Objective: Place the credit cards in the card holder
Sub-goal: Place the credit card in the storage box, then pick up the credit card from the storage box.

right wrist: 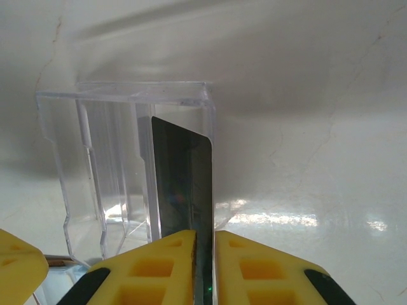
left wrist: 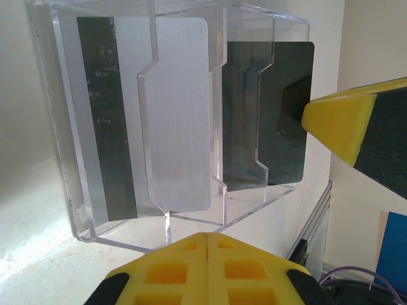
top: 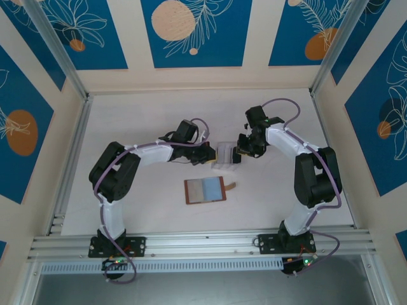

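so the right jaws are pinching a thin black card [right wrist: 184, 184] standing in the clear plastic tray [right wrist: 82, 159], left jaws pressed together at its rim, brown leather wallet [top: 205, 190] lying open on the table [top: 146, 127]

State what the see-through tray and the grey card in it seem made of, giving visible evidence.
Tray: rigid clear plastic, probably acrylic; glossy, transparent, with bright crisp edges. Grey card: likely plastic, brushed silvery finish, going by fine streaks; thin metal possible.

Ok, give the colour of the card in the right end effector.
Black card; right wrist view best.
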